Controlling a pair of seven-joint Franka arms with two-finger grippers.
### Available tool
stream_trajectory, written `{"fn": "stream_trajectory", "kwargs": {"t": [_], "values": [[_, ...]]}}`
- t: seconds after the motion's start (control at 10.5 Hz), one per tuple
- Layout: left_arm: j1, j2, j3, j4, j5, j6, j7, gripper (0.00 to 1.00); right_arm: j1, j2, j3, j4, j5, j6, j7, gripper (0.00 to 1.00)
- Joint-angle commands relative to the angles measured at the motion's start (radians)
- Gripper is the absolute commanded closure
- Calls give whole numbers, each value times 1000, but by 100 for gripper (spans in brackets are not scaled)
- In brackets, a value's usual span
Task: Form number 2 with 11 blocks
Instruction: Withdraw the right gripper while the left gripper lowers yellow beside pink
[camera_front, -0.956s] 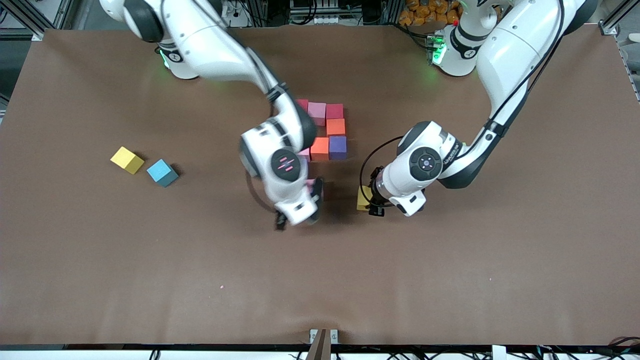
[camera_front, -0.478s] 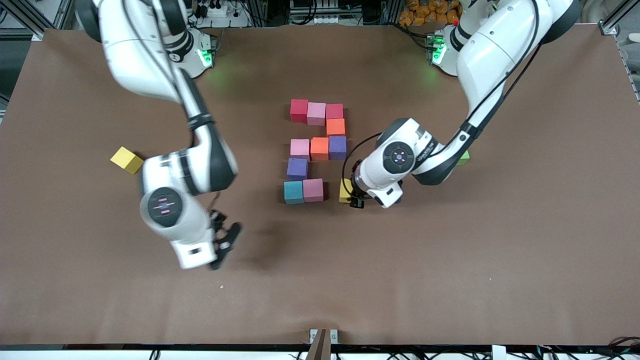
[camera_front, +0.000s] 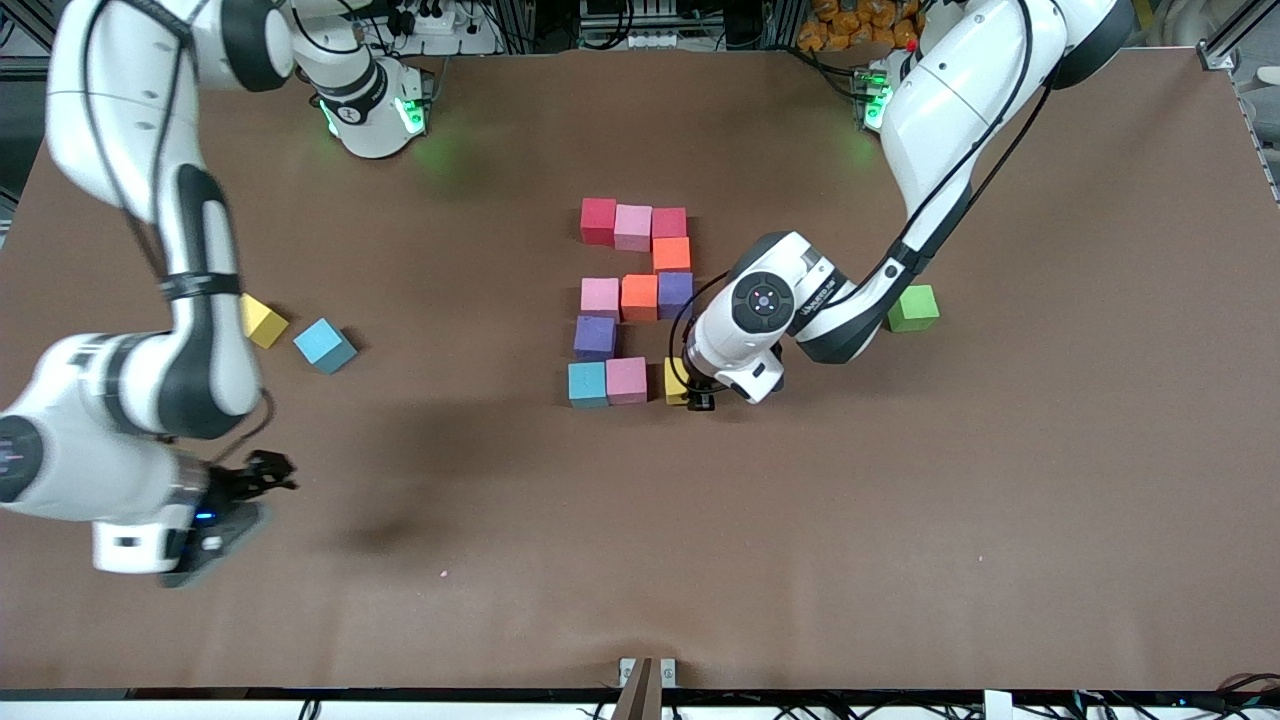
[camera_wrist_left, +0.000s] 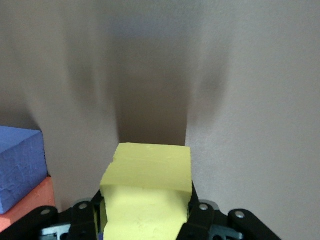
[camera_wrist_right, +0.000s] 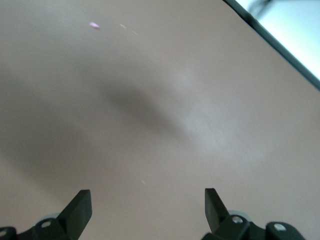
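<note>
left gripper (camera_front: 697, 392) clamped on yellow block (camera_front: 676, 381), at 3 o'clock of the pink block (camera_front: 627, 380) | you: slide it flush, level, then release | right gripper (camera_front: 262, 476) wide open, empty, moving away

My left gripper (camera_front: 700, 397) hides most of yellow block (camera_front: 675, 381); my wrist covers part of purple block (camera_front: 676, 292).

Front cam: high, across the table (camera_front: 900, 560), faces both arm bases, covers the whole tabletop. Left wrist cam: very close, looks down past its fingers (camera_wrist_left: 200, 215) at the yellow block (camera_wrist_left: 147, 190); front view shares that block (camera_front: 674, 381). Right wrist cam: raised, tilted over bare table (camera_wrist_right: 150, 100) near its edge.
</note>
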Motion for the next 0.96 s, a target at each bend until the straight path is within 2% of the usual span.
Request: {"fn": "stream_trajectory", "kwargs": {"t": [0.0, 0.29, 0.48, 0.57, 0.67, 0.86], "values": [[-25, 11, 16, 15, -12, 13, -18, 77, 5, -42, 17, -43, 18, -88, 94, 0], [-39, 13, 16, 15, -12, 28, -19, 77, 7, -205, 20, -277, 7, -87, 232, 0], [-40, 21, 16, 15, -12, 28, -18, 76, 7, -289, 20, -386, 3, -80, 254, 0], [-40, 27, 16, 15, -11, 28, -18, 75, 17, -362, 20, -481, -7, -40, 272, 0], [-40, 28, 16, 15, -9, 28, -16, 73, 29, -441, 26, -596, -45, 24, 345, 0], [-40, 33, 16, 15, -10, 28, -16, 63, 22, -541, 84, -687, -109, 45, 479, 0]]}}
